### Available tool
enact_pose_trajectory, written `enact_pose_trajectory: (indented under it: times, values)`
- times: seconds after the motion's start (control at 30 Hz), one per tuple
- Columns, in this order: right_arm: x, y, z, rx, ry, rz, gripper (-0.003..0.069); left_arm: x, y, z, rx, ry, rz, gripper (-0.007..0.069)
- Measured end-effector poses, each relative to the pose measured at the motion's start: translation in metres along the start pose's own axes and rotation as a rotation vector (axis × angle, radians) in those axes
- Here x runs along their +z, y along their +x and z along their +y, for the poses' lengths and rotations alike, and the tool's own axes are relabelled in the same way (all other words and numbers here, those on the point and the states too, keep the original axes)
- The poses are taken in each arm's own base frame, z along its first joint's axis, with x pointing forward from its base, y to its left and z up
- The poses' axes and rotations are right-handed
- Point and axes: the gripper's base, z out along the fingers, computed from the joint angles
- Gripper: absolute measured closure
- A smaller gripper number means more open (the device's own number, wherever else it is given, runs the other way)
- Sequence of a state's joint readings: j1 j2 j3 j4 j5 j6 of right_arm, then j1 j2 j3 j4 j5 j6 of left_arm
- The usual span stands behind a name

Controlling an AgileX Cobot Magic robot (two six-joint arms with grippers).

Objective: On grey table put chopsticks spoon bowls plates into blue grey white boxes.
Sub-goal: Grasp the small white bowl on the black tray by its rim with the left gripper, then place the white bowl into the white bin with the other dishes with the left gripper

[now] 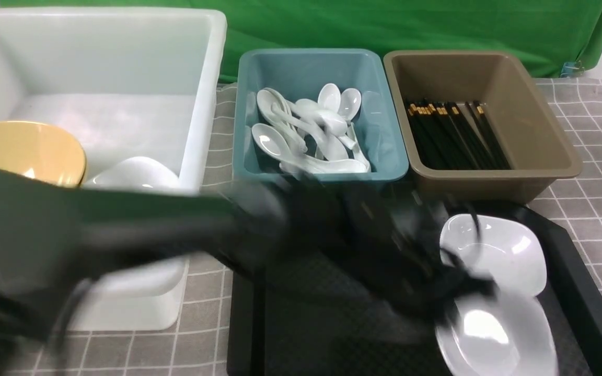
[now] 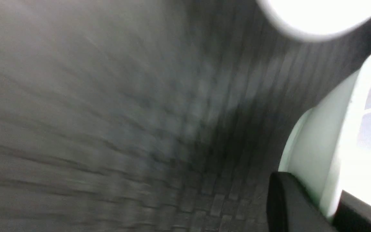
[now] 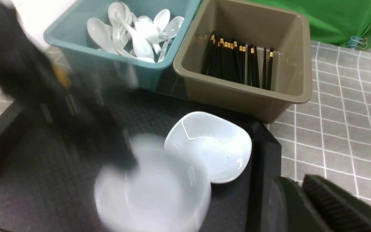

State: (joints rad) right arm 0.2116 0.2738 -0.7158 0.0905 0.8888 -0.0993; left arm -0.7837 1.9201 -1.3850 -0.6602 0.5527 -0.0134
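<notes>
Tableware sorting on the grey bench (image 1: 593, 156).
Beyond the black tray (image 1: 588, 292), at its left: white box (image 1: 97, 57) with a yellow bowl (image 1: 24, 149) and a white bowl (image 1: 136, 175). Directly behind tray: blue box (image 1: 301, 65) of white spoons (image 1: 306, 130), then grey-brown box (image 1: 531, 104) of black chopsticks (image 1: 452, 136). On tray's right part: square bowl (image 1: 499, 250) and blurred near bowl (image 1: 494, 334), rim pinched in left tool (image 1: 463, 292). Right tool (image 3: 296, 187) near tray's right rim; shut.
</notes>
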Motion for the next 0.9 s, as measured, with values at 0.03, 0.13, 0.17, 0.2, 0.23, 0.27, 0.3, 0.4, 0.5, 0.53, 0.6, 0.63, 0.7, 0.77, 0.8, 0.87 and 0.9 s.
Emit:
enact_pose_trajectory:
  times: [0.03, 0.13, 0.17, 0.2, 0.23, 0.27, 0.3, 0.4, 0.5, 0.53, 0.6, 0.63, 0.7, 0.77, 0.8, 0.87, 0.9]
  values:
    - [0.0, 0.0, 0.0, 0.0, 0.0, 0.0, 0.0596, -0.023, -0.014, 0.006, 0.004, -0.006, -0.053, 0.0608]
    - [0.0, 0.0, 0.0, 0.0, 0.0, 0.0, 0.0596, -0.124, -0.049, 0.026, 0.027, -0.044, -0.272, 0.0608]
    - [0.0, 0.0, 0.0, 0.0, 0.0, 0.0, 0.0596, -0.15, -0.054, 0.034, 0.025, -0.064, -0.326, 0.0609]
    - [0.0, 0.0, 0.0, 0.0, 0.0, 0.0, 0.0596, -0.186, -0.058, 0.047, 0.014, -0.105, -0.4, 0.061]
    - [0.0, 0.0, 0.0, 0.0, 0.0, 0.0, 0.0596, -0.192, -0.059, 0.05, 0.01, -0.113, -0.411, 0.061]
    - [0.0, 0.0, 0.0, 0.0, 0.0, -0.001, 0.0596, -0.214, -0.06, 0.06, -0.003, -0.147, -0.454, 0.0609]
    - [0.0, 0.0, 0.0, 0.0, 0.0, -0.001, 0.0595, -0.248, -0.059, 0.082, -0.039, -0.216, -0.513, 0.0609]
    - [0.0, 0.0, 0.0, 0.002, 0.0, -0.001, 0.0592, -0.296, -0.052, 0.132, -0.166, -0.353, -0.565, 0.0609]
    - [0.0, 0.0, 0.0, 0.002, 0.001, -0.005, 0.0591, -0.314, -0.047, 0.175, -0.244, -0.446, -0.555, 0.0609]
    - [0.0, -0.001, 0.0, 0.002, 0.001, -0.006, 0.059, -0.314, -0.048, 0.178, -0.25, -0.451, -0.552, 0.0609]
    - [0.0, -0.002, 0.0, 0.002, 0.002, -0.024, 0.0588, -0.313, -0.048, 0.206, -0.287, -0.491, -0.534, 0.0609]
    - [0.0, -0.003, 0.0, 0.002, 0.004, -0.036, 0.0587, -0.31, -0.05, 0.212, -0.256, -0.513, -0.509, 0.0609]
    - [0.0, -0.005, -0.001, 0.002, 0.006, -0.058, 0.0587, -0.304, -0.056, 0.221, -0.167, -0.575, -0.449, 0.0609]
    - [0.0, -0.006, -0.001, 0.002, 0.007, -0.068, 0.0587, -0.302, -0.062, 0.225, -0.096, -0.625, -0.421, 0.0609]
    - [0.0, -0.007, -0.001, 0.002, 0.007, -0.073, 0.0587, -0.3, -0.066, 0.226, -0.056, -0.645, -0.411, 0.0609]
    - [0.0, -0.007, -0.001, 0.002, 0.007, -0.076, 0.0587, -0.298, -0.071, 0.227, -0.007, -0.666, -0.401, 0.0609]
    - [0.0, -0.007, -0.001, 0.002, 0.008, -0.079, 0.0587, -0.294, -0.08, 0.228, 0.079, -0.692, -0.388, 0.0609]
